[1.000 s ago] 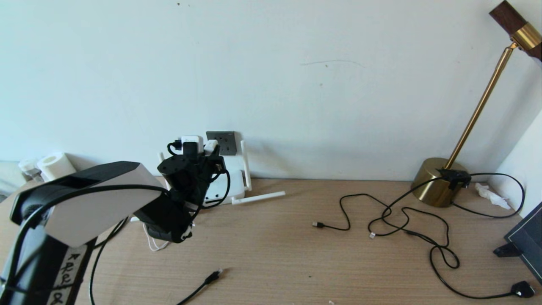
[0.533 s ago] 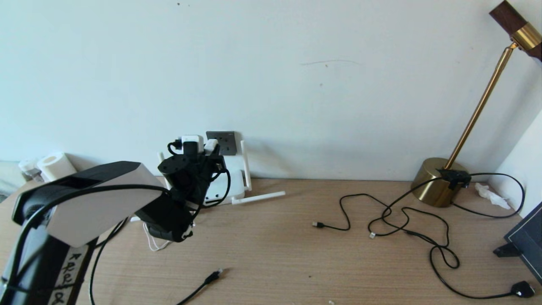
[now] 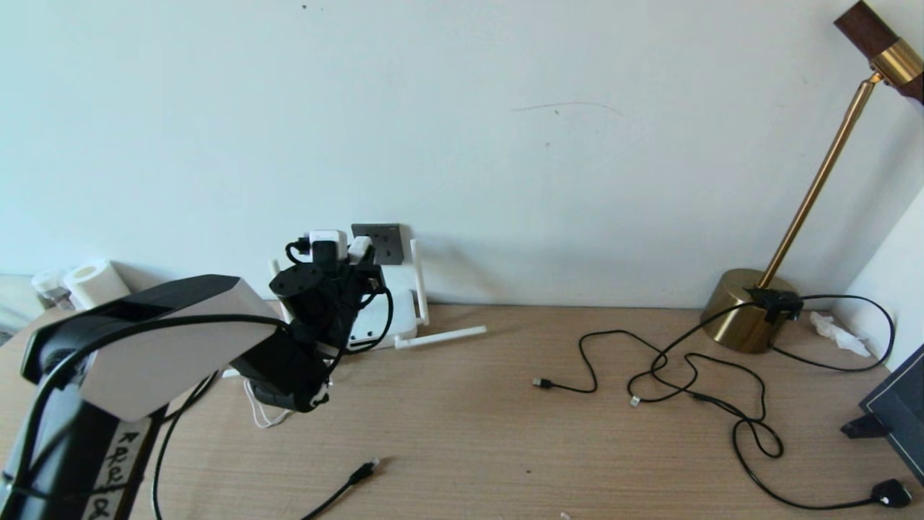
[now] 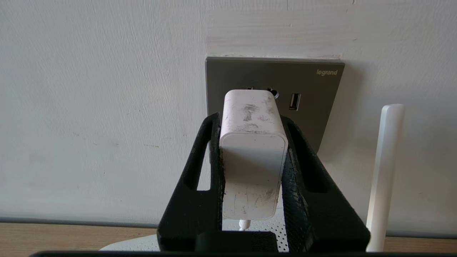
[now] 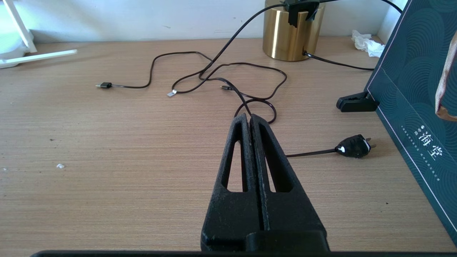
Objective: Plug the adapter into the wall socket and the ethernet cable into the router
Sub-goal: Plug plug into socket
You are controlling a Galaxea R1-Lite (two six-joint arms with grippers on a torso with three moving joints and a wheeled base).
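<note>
My left gripper (image 4: 250,119) is shut on the adapter (image 4: 253,150), a scuffed white rounded cube with a thin white cord at its rear. The adapter's front end sits right at the dark grey wall socket (image 4: 314,92), over its upper holes; the prongs are hidden. In the head view this gripper (image 3: 355,254) holds the adapter (image 3: 359,249) beside the wall socket (image 3: 382,242), above the white router (image 3: 375,318). The ethernet cable (image 3: 361,473) lies loose near the table's front edge. My right gripper (image 5: 249,117) is shut and empty, low over the table's right part.
One router antenna (image 4: 383,171) stands just beside the socket. Thin black cables (image 3: 693,375) sprawl across the right of the table, ending in a black plug (image 3: 891,493). A brass lamp (image 3: 747,321) and a dark box (image 3: 902,419) stand far right. A tissue roll (image 3: 94,282) sits far left.
</note>
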